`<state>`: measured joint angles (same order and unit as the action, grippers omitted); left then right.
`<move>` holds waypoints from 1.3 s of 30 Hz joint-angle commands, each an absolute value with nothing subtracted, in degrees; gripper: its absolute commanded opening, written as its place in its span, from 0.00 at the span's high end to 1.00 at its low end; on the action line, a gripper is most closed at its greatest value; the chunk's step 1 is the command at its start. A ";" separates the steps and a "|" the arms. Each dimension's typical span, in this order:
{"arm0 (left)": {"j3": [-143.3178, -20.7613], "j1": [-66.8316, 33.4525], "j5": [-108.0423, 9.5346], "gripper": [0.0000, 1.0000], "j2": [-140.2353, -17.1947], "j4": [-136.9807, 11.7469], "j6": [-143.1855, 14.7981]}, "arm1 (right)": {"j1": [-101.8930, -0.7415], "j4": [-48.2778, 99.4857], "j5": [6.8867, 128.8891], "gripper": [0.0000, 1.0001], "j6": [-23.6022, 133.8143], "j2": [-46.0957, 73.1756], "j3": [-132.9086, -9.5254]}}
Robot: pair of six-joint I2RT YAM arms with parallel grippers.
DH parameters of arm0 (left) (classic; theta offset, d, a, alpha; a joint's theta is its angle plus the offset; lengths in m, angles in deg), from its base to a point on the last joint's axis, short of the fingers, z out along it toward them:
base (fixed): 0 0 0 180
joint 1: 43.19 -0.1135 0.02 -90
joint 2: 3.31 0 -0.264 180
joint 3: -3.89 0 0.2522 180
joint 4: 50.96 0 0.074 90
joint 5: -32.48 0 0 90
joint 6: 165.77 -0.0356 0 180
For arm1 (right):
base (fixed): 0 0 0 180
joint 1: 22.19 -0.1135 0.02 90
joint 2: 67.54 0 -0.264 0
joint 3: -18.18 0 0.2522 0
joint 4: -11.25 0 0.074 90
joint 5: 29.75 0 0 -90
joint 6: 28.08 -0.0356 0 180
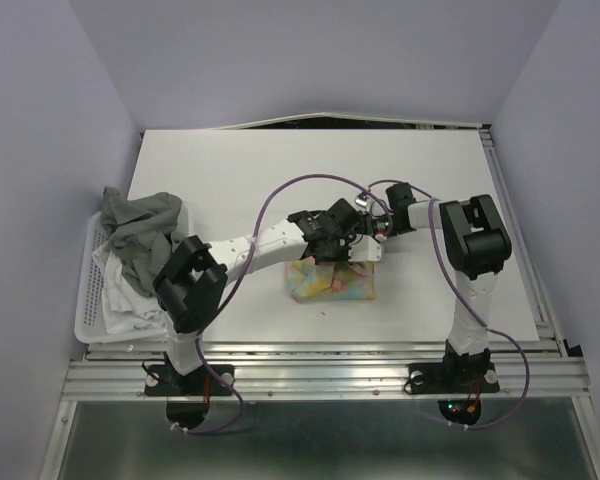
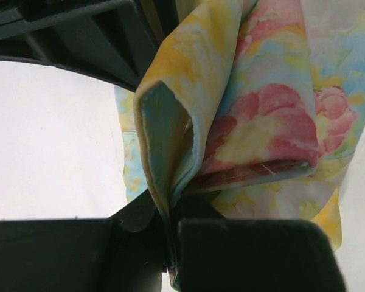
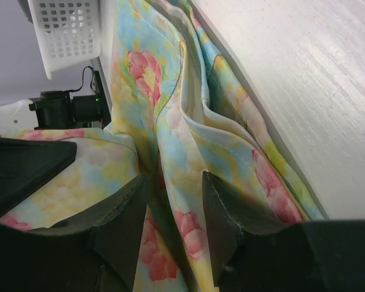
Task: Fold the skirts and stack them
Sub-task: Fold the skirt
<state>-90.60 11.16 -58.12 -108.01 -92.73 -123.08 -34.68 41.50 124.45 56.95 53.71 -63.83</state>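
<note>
the floral skirt (image 1: 332, 282) lies in a small bunched heap in the middle of the white table (image 1: 310, 170), a little below centre of the overhead view, with both claws at its upper edge. it is thin, soft cloth printed in washed-out yellow, pink and pale blue with blurry rose shapes, and it has a narrow stitched hem. in the left wrist view the left claw (image 2: 170, 243) is pinched nearly closed on a doubled fold of this skirt, whose pale blue inner face shows as a rounded loop above the black fingers. in the right wrist view the right claw (image 3: 173, 213) stands about half closed around a thick bunch of the same cloth, several wavy layers running between its fingers. the table surface looks matt with a faint grain. at the left edge of the overhead view a white slatted plastic basket (image 1: 88, 300) holds the crumpled grey skirt (image 1: 140, 225) above the white skirt (image 1: 130, 290).
</note>
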 commanded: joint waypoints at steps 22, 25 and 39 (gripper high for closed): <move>-89.51 0.76 -53.32 0.05 -92.97 -83.34 -98.91 | -35.64 46.37 111.58 0.56 60.16 56.12 -63.87; -83.73 1.02 -45.58 0.07 -90.06 -83.27 -91.98 | -35.64 46.28 110.96 0.56 59.11 55.95 -63.96; -70.07 16.22 -59.77 0.17 -92.33 -75.01 -88.96 | -35.64 46.37 108.59 0.61 58.23 55.77 -63.44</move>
